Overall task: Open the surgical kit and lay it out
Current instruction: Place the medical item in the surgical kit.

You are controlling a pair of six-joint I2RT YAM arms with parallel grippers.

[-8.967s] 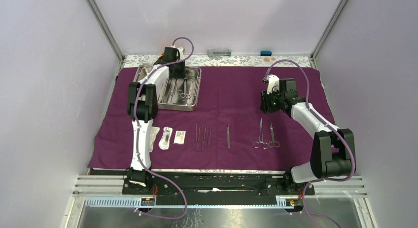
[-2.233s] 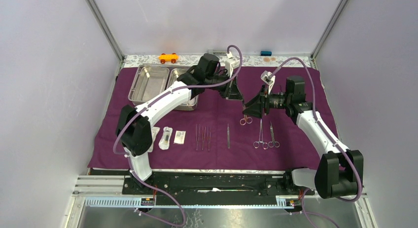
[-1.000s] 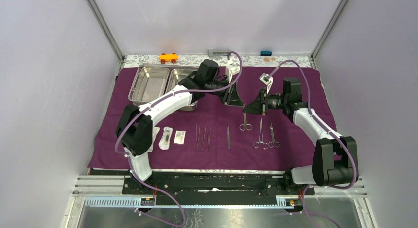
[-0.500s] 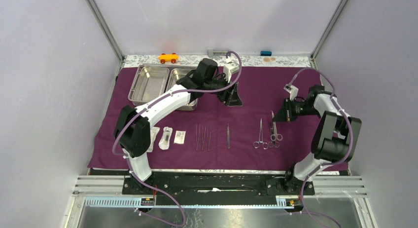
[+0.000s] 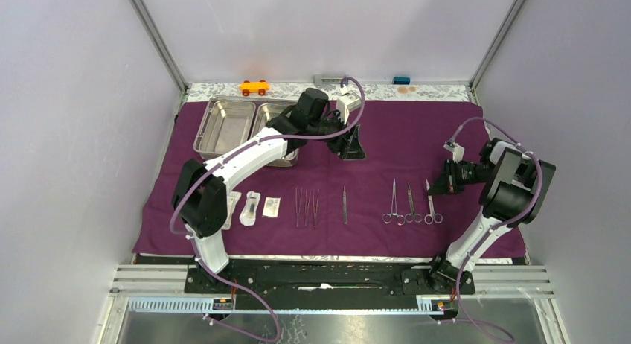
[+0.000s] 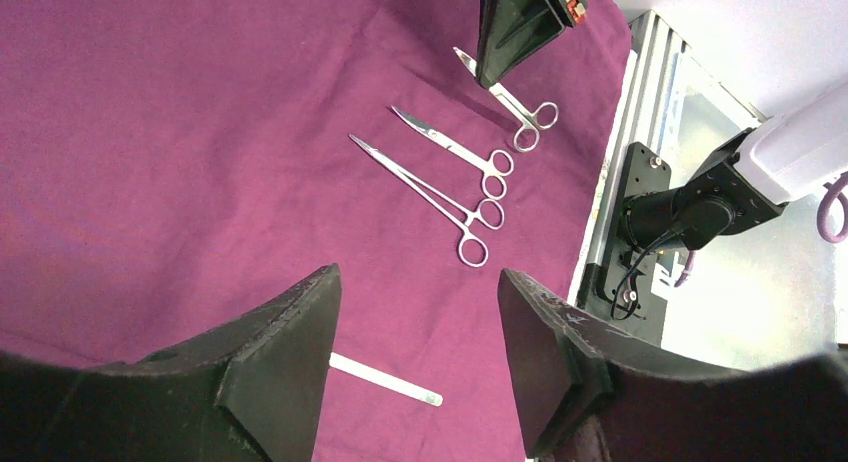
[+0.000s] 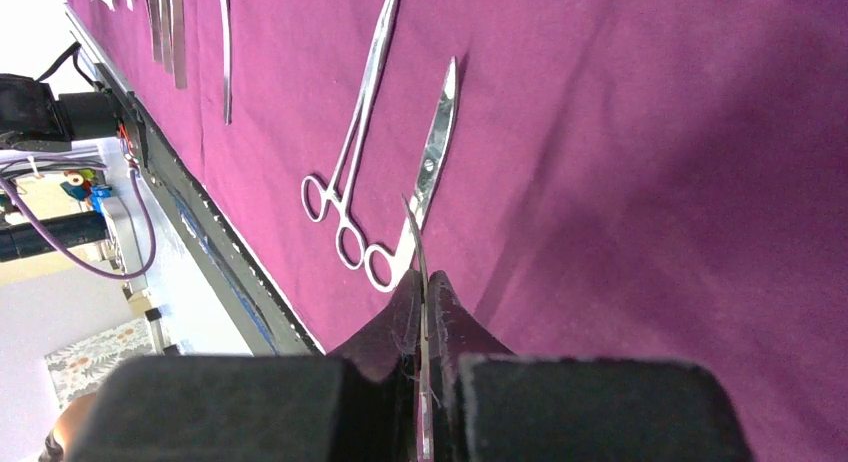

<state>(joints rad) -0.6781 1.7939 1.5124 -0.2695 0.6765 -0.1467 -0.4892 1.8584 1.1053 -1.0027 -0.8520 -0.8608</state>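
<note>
Scissors (image 5: pixel 431 204) at right end of row on purple cloth (image 5: pixel 402 135), blade end pinched in right hand (image 5: pixel 439 185), fingers pressed together. Thin steel: light, stiff, slick, probably pivots; hold near hinge looks safer. Next scissors (image 5: pixel 410 199) just beside, so tight fit. Left hand (image 6: pixel 418 277) spread, empty, above mid-cloth. Tray (image 5: pixel 205 128) well apart, far left.

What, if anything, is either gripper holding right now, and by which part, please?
The right gripper pinches the slim steel ring-handled scissors by their blade end; the left gripper is open and empty.
</note>
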